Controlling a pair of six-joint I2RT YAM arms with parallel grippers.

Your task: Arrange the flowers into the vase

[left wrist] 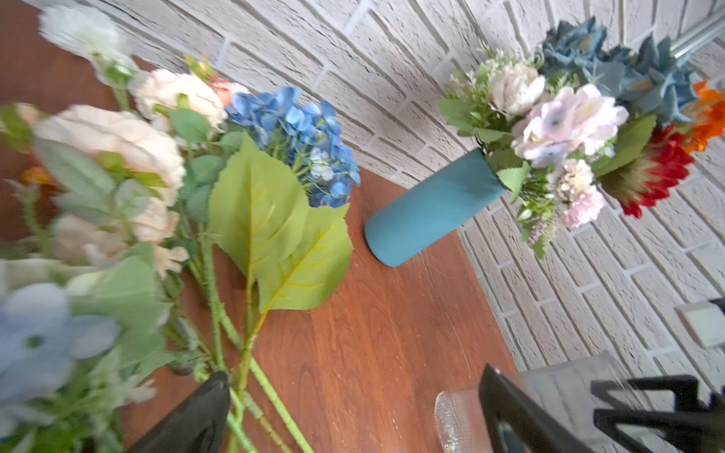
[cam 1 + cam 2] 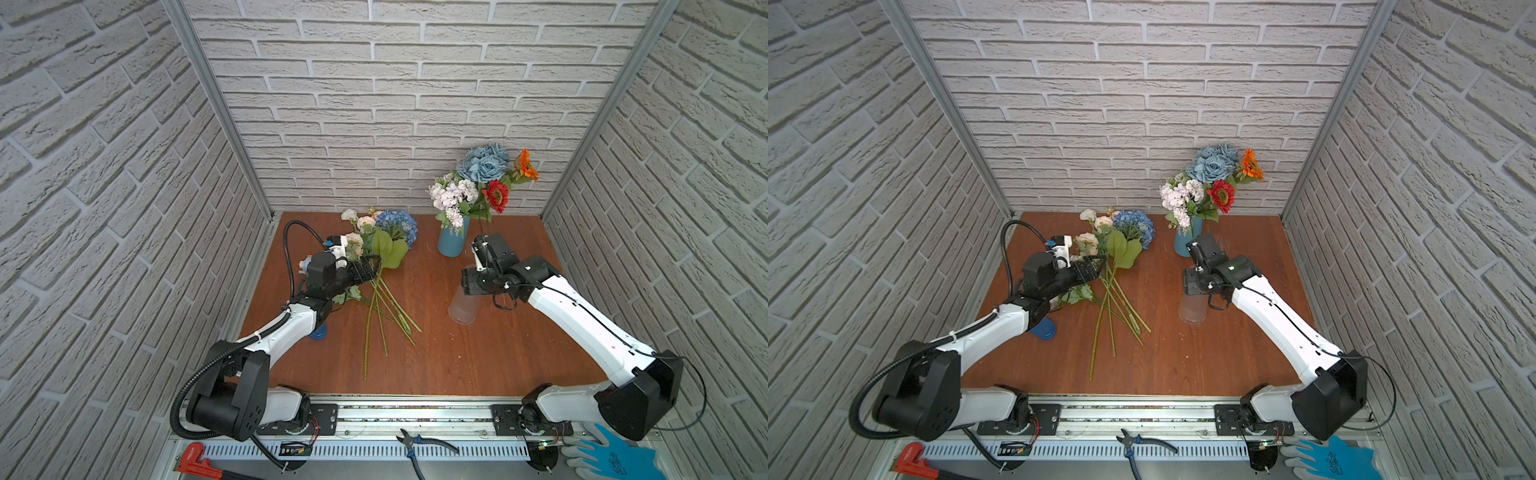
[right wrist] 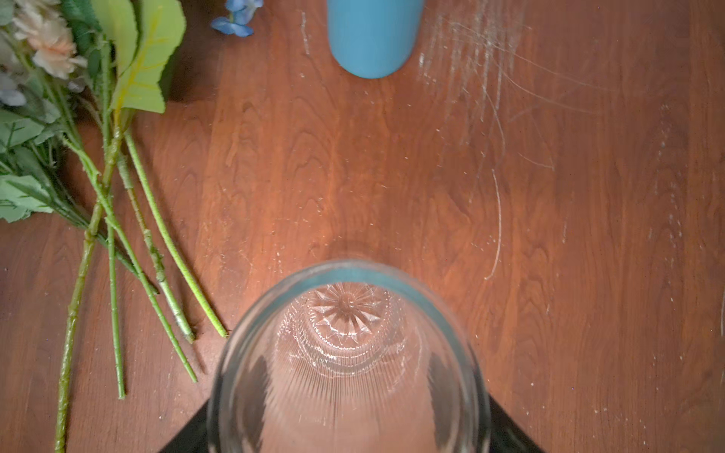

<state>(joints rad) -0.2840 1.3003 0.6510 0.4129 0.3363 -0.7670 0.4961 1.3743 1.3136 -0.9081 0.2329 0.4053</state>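
Loose flowers lie on the wooden table at the back left: cream roses (image 2: pixel 355 233), a blue hydrangea (image 2: pixel 399 226) and long green stems (image 2: pixel 386 309) fanning toward the front. My left gripper (image 2: pixel 371 269) is open and well above the stems just below the leaves. In the left wrist view the stems (image 1: pixel 251 376) run beside one finger (image 1: pixel 196 419). A blue vase (image 2: pixel 453 243) at the back holds lilac, dusty-blue, red and orange flowers (image 2: pixel 482 183). My right gripper (image 2: pixel 469 287) is shut on a clear ribbed glass vase (image 3: pixel 349 353), which is empty.
A blue round object (image 2: pixel 318 333) lies under the left forearm. Pliers (image 2: pixel 424 442), a red tool (image 2: pixel 195 459) and a blue glove (image 2: pixel 615 457) sit on the front rail. Brick-pattern walls close in three sides.
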